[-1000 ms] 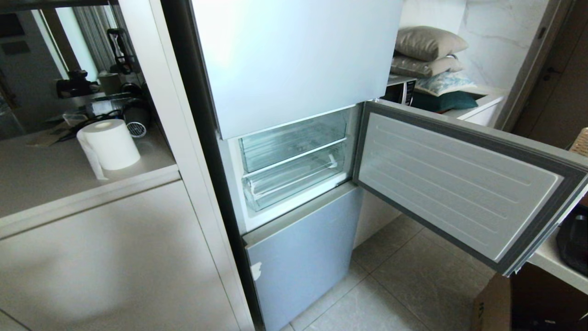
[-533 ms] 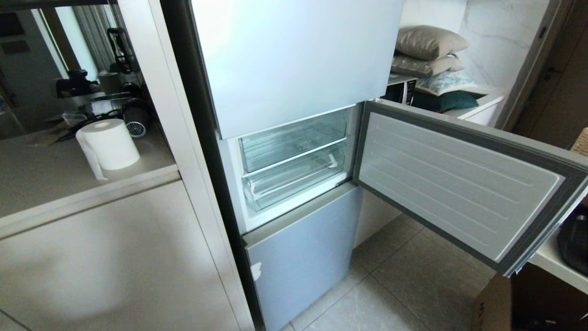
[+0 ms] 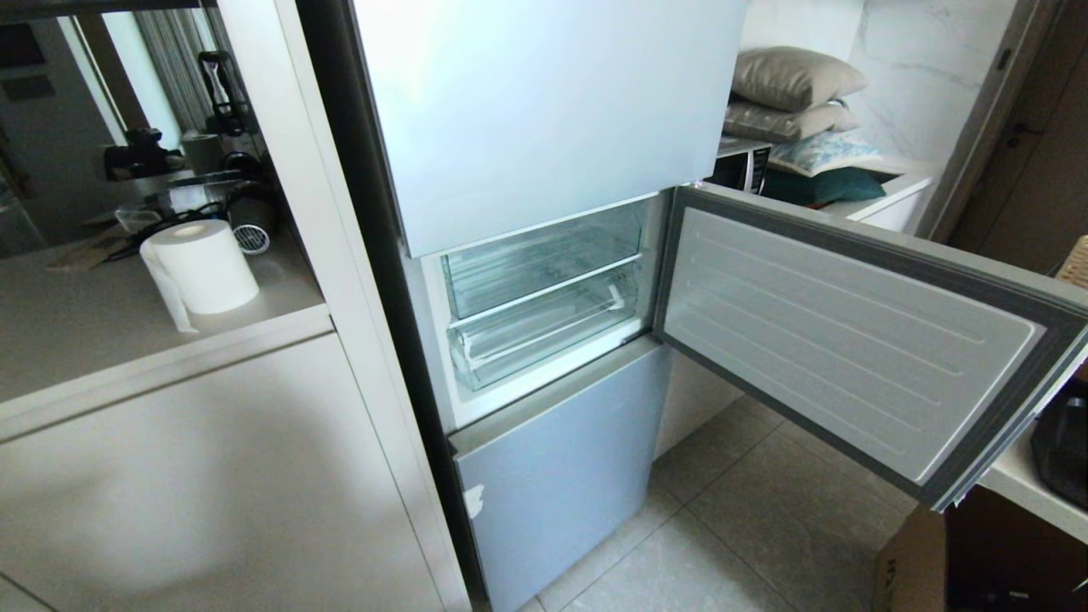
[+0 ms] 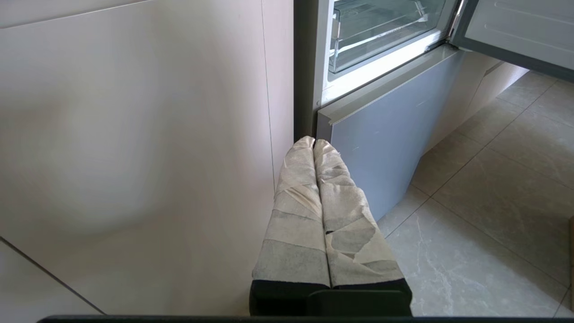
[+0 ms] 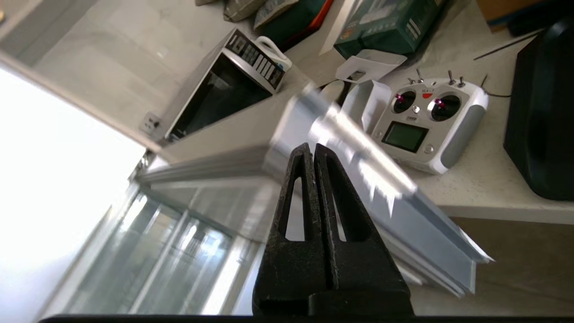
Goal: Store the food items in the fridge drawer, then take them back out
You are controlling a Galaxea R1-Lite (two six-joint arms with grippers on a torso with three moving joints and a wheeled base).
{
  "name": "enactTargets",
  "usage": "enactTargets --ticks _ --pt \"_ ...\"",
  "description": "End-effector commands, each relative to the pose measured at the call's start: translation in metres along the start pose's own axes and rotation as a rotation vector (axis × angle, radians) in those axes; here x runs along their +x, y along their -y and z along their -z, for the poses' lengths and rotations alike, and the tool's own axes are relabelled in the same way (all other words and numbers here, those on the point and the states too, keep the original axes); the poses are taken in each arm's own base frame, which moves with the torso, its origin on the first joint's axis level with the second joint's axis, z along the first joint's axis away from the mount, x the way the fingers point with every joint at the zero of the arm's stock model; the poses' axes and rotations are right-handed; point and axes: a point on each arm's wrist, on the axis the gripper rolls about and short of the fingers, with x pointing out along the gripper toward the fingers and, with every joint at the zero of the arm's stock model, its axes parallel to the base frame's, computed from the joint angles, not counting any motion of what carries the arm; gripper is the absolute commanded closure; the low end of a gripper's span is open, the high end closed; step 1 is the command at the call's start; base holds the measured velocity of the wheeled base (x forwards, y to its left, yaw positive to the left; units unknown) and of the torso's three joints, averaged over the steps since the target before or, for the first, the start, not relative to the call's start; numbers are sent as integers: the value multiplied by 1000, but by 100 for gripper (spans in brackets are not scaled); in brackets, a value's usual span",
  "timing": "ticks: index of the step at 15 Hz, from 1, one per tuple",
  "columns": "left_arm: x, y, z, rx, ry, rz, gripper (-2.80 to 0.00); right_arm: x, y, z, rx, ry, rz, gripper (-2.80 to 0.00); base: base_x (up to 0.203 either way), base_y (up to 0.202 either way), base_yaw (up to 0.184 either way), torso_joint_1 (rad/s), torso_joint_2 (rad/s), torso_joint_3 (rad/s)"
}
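The food items are out of view. The fridge's middle compartment stands open with two clear drawers stacked inside, both pushed in. The fridge drawer is the lower one, with a white strip along its front edge; it also shows in the left wrist view. My left gripper, wrapped in pale tape, is shut and empty, low beside the cabinet and the fridge's bottom door. My right gripper is shut and empty, pointing at the open door's edge. Neither arm shows in the head view.
The open fridge door swings out to the right over the tiled floor. Behind it is a counter with a remote controller and a microwave. A paper roll stands on the left shelf, and a cardboard box sits at the lower right.
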Motion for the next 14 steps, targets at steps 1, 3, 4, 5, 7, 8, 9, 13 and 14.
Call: enactTargets --ticks 1,3,4,5,7,8,9,13,14 --pt "0 0 0 0 -2 0 0 48 41 3 99 -52 39 0 0 0 0 0 0 0" --pt "0 0 0 0 -2 0 0 74 55 2 135 -53 38 0 0 0 0 0 0 0" --pt "0 0 0 0 -2 0 0 82 60 3 144 -45 49 0 0 0 0 0 0 0" --pt "0 0 0 1 -2 0 0 89 66 2 148 -35 61 0 0 0 0 0 0 0" --pt "0 0 0 0 -2 0 0 99 75 -1 161 -33 89 0 0 0 0 0 0 0" --pt "0 0 0 0 -2 0 0 103 80 -3 173 -42 110 0 0 0 0 0 0 0" --pt "0 0 0 0 -2 0 0 108 84 -4 182 -53 124 0 0 0 0 0 0 0" --pt "0 0 0 1 -2 0 0 135 101 0 197 -86 119 0 0 0 0 0 0 0" --pt "0 0 0 1 -2 0 0 141 101 5 213 -132 103 0 0 0 0 0 0 0"
